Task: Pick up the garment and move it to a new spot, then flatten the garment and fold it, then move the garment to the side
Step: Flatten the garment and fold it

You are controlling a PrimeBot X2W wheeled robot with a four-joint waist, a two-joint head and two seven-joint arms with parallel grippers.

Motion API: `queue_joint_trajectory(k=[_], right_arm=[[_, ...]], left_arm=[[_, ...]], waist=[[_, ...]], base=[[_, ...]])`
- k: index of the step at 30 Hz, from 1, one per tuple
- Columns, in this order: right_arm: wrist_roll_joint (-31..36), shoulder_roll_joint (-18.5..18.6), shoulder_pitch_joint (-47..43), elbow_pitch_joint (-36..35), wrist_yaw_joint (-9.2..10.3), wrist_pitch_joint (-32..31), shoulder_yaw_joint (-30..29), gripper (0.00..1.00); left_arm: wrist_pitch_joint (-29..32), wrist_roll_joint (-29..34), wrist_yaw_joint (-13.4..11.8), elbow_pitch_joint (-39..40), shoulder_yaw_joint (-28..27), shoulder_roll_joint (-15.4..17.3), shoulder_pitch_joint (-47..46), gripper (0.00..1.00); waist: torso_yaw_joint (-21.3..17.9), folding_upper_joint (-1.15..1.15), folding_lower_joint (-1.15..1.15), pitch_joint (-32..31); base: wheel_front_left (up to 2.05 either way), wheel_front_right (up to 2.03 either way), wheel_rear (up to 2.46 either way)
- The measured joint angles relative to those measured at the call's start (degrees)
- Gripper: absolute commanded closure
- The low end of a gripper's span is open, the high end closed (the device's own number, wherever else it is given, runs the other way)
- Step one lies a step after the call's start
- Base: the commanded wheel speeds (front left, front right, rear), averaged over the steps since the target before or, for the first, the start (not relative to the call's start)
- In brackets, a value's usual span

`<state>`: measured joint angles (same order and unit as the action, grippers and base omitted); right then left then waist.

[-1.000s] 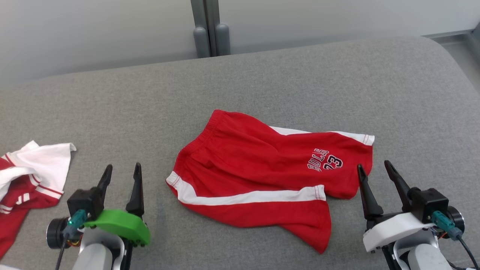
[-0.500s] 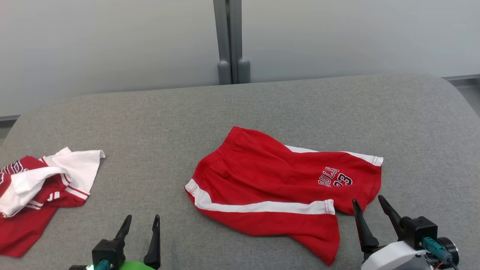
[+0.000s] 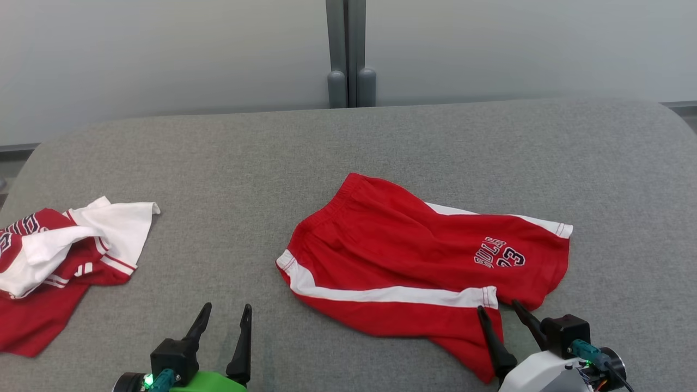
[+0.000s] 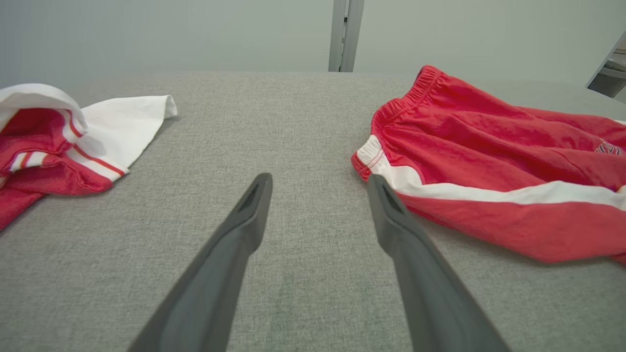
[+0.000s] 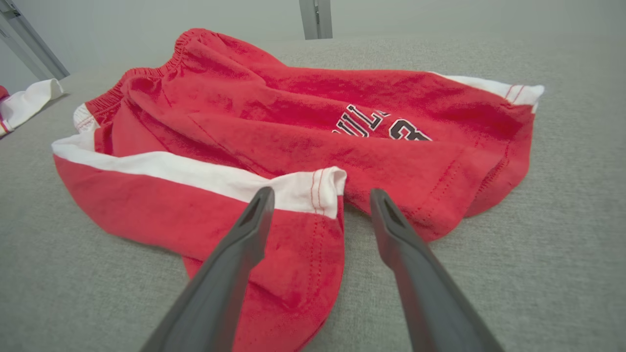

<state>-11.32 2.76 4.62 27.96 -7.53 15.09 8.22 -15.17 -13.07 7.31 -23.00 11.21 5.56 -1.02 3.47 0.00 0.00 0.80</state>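
Observation:
The garment is a pair of red shorts (image 3: 414, 261) with white side stripes and a "BULLS 23" print, lying rumpled on the grey padded table (image 3: 218, 163). My right gripper (image 3: 497, 306) stands open at the near leg hem. In the right wrist view the gripper (image 5: 321, 192) has its fingers either side of the white hem corner of the shorts (image 5: 293, 122), with nothing held. My left gripper (image 3: 227, 307) is open over bare table, left of the waistband. The left wrist view shows that gripper (image 4: 319, 178) with the shorts (image 4: 489, 146) to its right.
A second red and white garment (image 3: 60, 256) lies crumpled at the table's left edge, also seen as the garment (image 4: 58, 132) in the left wrist view. A grey post (image 3: 351, 54) stands against the pale wall behind the table. The table's corners are rounded.
The head camera has shifted, moving the whole picture. Relative to the shorts, my right gripper has moved left onto the near leg hem. Both grippers stay open.

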Motion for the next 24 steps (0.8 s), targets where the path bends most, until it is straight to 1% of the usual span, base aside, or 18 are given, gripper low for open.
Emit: queue_joint_trajectory(k=[3,9,10,11,12,13,14,15,16,24], right_arm=[[-0.6,0.0,1.9,2.7,0.0,0.0,0.6,0.0],[-1.9,0.0,4.1,4.7,0.0,0.0,1.3,0.0],[-2.0,0.0,4.4,4.9,0.0,0.0,1.3,0.02],[-2.1,0.0,4.7,5.2,0.0,0.0,1.3,0.07],[-2.1,0.0,5.0,5.6,0.0,0.0,1.4,0.15],[-2.1,0.0,5.2,6.0,0.0,0.0,1.4,0.18],[-2.1,0.0,5.4,6.2,0.0,0.0,1.3,0.51],[-2.2,0.0,5.7,6.4,0.0,0.0,1.3,0.72],[-2.3,0.0,5.8,6.5,0.0,0.0,1.3,1.0],[-2.6,0.0,5.9,3.9,0.0,0.0,-0.1,1.0]], left_arm=[[0.0,-0.5,0.0,-0.3,0.6,0.2,-0.5,0.0],[0.0,-1.4,0.0,-0.2,1.0,0.9,-1.1,0.0],[0.0,-1.5,0.0,-0.2,1.1,0.9,-1.2,0.0],[0.0,-1.5,0.0,-0.2,1.1,1.0,-1.3,0.0],[0.0,-1.6,0.0,-0.1,1.2,1.0,-1.5,0.0],[0.0,-1.7,0.0,-0.1,1.2,1.1,-1.6,0.0],[0.0,-1.9,0.0,-0.1,1.3,1.1,-1.7,0.0],[0.0,-2.1,0.0,0.0,1.6,1.2,-1.9,0.0],[0.0,-2.3,0.0,0.0,1.8,1.3,-2.0,0.0],[0.0,-4.8,0.0,0.8,4.6,2.5,-5.7,0.0]], waist=[[0.4,0.0,0.0,0.9],[1.4,0.0,0.0,2.6],[1.5,0.0,0.0,2.8],[1.7,0.0,0.0,3.0],[1.8,0.0,0.0,3.2],[1.8,0.0,0.0,3.3],[1.9,0.0,0.0,3.5],[2.0,0.0,0.0,3.7],[2.0,0.0,0.0,3.9],[1.0,0.0,0.0,5.7]], base=[[0.0,0.0,0.0],[0.0,0.0,0.0],[0.0,0.0,0.0],[0.0,0.0,0.0],[0.0,0.0,0.0],[0.0,0.0,0.0],[0.0,0.0,0.0],[0.0,0.0,0.0],[0.0,0.0,0.0],[0.0,0.0,0.0]])
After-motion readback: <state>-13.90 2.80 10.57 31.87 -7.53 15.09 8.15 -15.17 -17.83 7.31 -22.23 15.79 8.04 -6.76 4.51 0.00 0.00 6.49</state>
